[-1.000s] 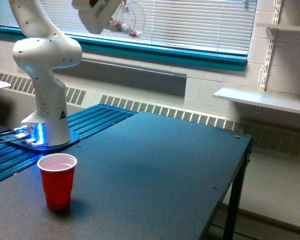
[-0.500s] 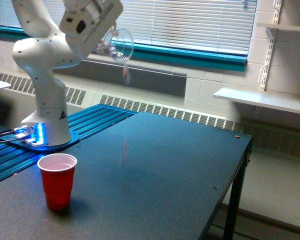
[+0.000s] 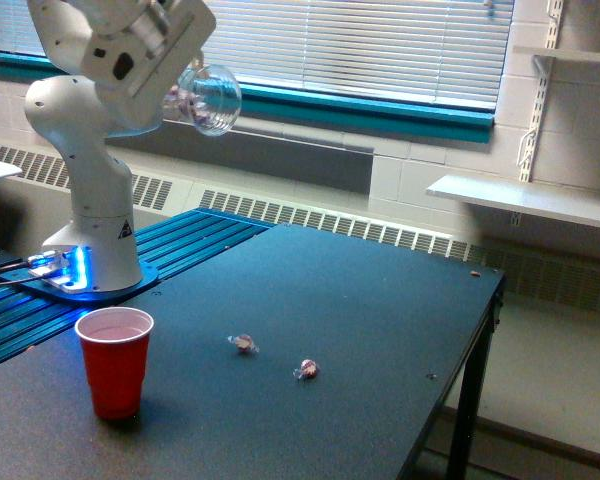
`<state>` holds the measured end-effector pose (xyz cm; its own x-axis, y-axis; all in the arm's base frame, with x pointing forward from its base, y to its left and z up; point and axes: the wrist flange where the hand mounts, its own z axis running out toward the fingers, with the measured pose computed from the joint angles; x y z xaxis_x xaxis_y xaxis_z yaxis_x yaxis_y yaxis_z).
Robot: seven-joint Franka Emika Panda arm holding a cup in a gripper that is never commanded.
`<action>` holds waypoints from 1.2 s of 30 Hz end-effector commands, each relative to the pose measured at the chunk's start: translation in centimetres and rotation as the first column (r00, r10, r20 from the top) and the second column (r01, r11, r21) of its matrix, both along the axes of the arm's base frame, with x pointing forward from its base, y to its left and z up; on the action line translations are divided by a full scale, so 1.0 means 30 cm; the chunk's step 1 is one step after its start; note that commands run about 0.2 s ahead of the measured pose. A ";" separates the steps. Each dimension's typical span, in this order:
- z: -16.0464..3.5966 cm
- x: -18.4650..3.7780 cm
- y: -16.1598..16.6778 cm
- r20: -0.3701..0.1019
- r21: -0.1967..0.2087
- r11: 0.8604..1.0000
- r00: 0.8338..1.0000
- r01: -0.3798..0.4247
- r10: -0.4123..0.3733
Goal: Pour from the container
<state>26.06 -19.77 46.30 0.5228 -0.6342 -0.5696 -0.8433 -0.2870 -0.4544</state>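
The clear plastic container [image 3: 206,98] hangs high at the exterior view's upper left, tipped on its side with its mouth toward the view's right. Pink-white candies show through its wall near the base. My gripper [image 3: 176,92] is shut on its rear end; the white hand covers the fingers. Two wrapped candies lie on the dark table, one [image 3: 244,343] nearer the red cup and one [image 3: 307,369] further to the view's right. The red cup [image 3: 115,360] stands upright at the front left, well below the container and apart from both candies.
The arm's white base [image 3: 92,250] stands on a blue ribbed platform [image 3: 180,245] at the left. The dark table [image 3: 380,330] ends at its right edge near a black leg [image 3: 470,400]. Behind are a radiator, window blinds and a white wall shelf [image 3: 525,200].
The gripper has dropped lower and swung left with the container tipped further over. A candy that was falling half a second ago has landed; two candies now lie on the table.
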 end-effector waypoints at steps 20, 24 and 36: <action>0.003 -0.026 -0.293 -0.015 0.028 0.988 0.988 0.153 -0.153; 0.008 -0.033 -0.330 -0.014 0.049 0.984 0.985 0.173 -0.173; -0.026 -0.041 -0.368 -0.061 0.126 0.978 0.985 0.167 -0.161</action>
<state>24.15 -31.03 45.72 0.3793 -0.6664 -0.6419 -0.8915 -0.0777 -0.4462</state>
